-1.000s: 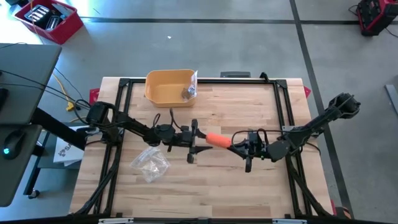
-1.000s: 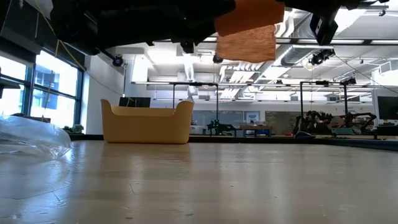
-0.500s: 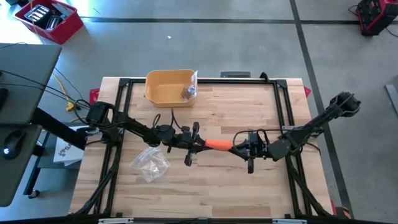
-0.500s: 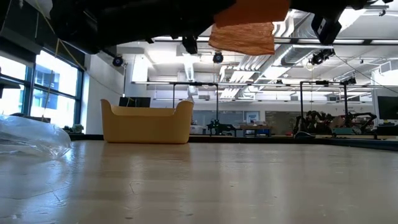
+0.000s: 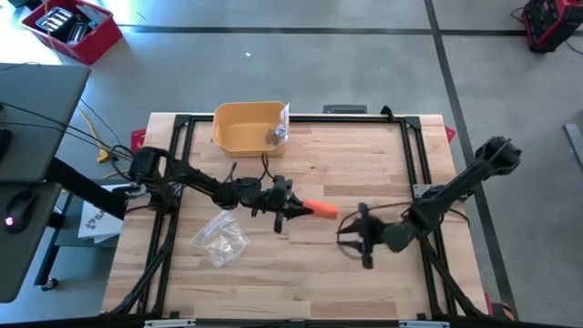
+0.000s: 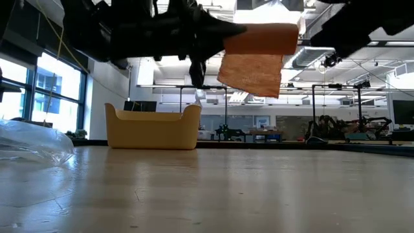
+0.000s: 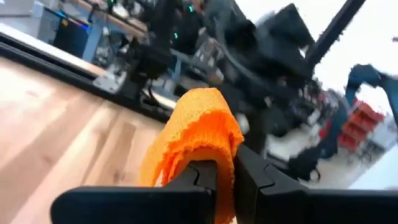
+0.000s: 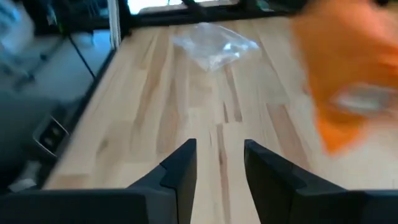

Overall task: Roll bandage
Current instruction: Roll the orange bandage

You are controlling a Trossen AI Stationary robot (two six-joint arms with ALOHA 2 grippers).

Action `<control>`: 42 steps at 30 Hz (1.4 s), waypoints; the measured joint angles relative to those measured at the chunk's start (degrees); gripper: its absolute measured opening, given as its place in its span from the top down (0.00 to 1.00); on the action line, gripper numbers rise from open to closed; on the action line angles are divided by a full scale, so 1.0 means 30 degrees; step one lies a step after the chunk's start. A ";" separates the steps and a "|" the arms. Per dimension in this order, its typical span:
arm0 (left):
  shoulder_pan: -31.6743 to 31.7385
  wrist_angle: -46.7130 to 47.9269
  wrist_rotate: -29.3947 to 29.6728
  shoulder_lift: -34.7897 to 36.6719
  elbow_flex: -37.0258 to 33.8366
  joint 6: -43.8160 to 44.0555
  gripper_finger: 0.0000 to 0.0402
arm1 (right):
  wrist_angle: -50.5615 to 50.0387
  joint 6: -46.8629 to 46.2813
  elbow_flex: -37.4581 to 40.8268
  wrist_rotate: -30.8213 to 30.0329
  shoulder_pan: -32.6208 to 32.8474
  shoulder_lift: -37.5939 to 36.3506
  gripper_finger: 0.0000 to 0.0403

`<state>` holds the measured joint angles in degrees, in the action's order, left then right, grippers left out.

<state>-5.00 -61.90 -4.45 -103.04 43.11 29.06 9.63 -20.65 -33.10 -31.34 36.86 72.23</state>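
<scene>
One orange woven bandage roll (image 5: 319, 210), and I have it: my left gripper (image 5: 293, 208) is pinched on it, holding it in the air above the middle of the pale wooden table (image 5: 364, 164). From the low view the bandage roll (image 6: 260, 40) lies level up high with a loose tail hanging beneath it (well clear of the boards). My left wrist camera shows my fingers (image 7: 205, 177) squeezed against the orange weave (image 7: 199, 134).

My right gripper (image 5: 351, 235) is spread, nothing between its fingers (image 8: 180, 168), and it sits apart from the roll, nearer the table's front edge. Half a second ago it was touching the roll's other end; now it has let go and backed off, and the tail hangs lower than it did.

Counting the rest: one yellow plastic bin (image 5: 248, 128) at the far edge with something small and grey in its corner, one crumpled clear plastic bag (image 5: 220, 239) lying on the boards beside my left arm. No writing I can read anywhere.
</scene>
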 joint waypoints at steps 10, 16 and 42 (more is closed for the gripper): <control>0.0798 -0.7248 -0.2657 0.0011 -0.0022 0.2671 0.96 | -0.6270 0.3281 -0.4988 -0.5517 0.0497 0.3354 0.66; 0.0629 -0.9258 -0.3357 0.0021 -0.0022 0.3248 0.96 | -0.9937 0.0954 -0.6735 -0.7742 0.0283 0.1903 0.52; 0.0381 -0.9321 -0.3964 0.0899 0.0386 0.2243 0.96 | -0.1530 0.5664 -0.5878 -0.6689 -0.2366 0.2247 0.99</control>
<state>-3.86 -89.87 -16.35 -100.35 44.27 35.79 5.04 -3.66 -50.73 -51.41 29.76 78.97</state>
